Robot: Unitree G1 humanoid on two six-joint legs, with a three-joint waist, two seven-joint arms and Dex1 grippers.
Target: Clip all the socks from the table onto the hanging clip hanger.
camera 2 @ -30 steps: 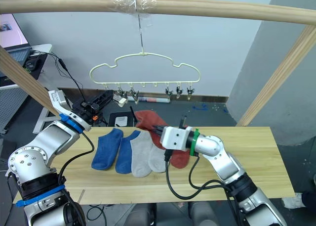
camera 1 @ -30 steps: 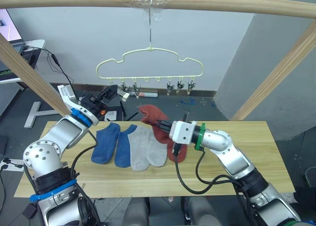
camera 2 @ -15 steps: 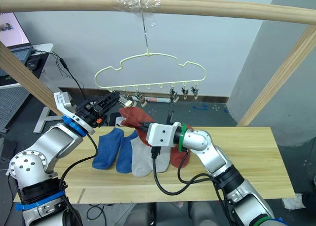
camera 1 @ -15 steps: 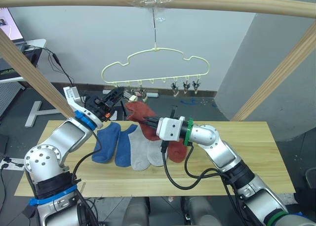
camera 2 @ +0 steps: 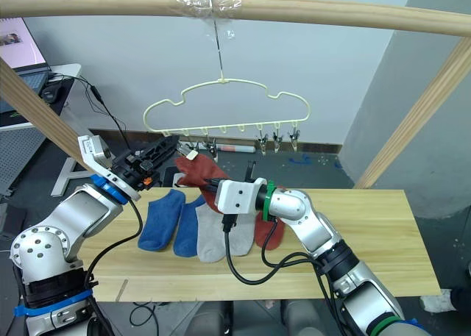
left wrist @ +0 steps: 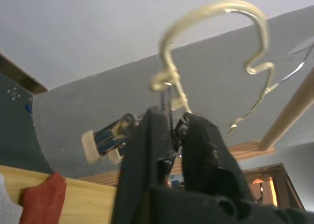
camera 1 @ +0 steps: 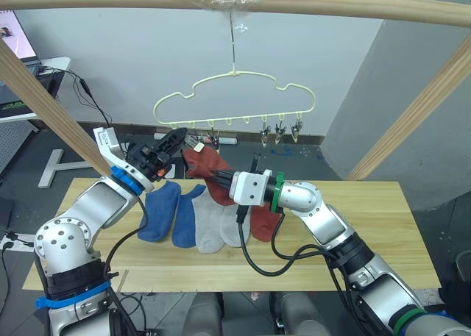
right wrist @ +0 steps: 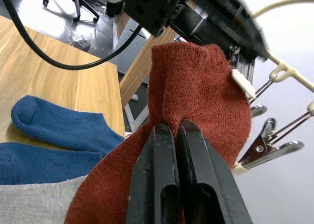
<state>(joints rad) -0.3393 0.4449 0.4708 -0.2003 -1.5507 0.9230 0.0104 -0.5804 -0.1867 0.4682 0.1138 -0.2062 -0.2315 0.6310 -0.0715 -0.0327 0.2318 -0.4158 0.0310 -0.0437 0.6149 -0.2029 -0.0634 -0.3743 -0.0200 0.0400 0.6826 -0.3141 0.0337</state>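
Five socks (camera 1: pixel 197 217) lie in a row on the bench (camera 1: pixel 383 233). A sixth, a red sock (camera 1: pixel 204 165), is pinched in the right gripper (right wrist: pixel 170 136) jaws, lifted just under the hanger (camera 1: pixel 234 104). Left gripper (left wrist: pixel 171 128) jaws squeeze a clip (left wrist: pixel 169 109) there.

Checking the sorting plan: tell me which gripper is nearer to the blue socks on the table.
Left. The left gripper hangs just above and behind the blue socks, up at the clip hanger. The right gripper holds a red sock farther over, above the grey socks.
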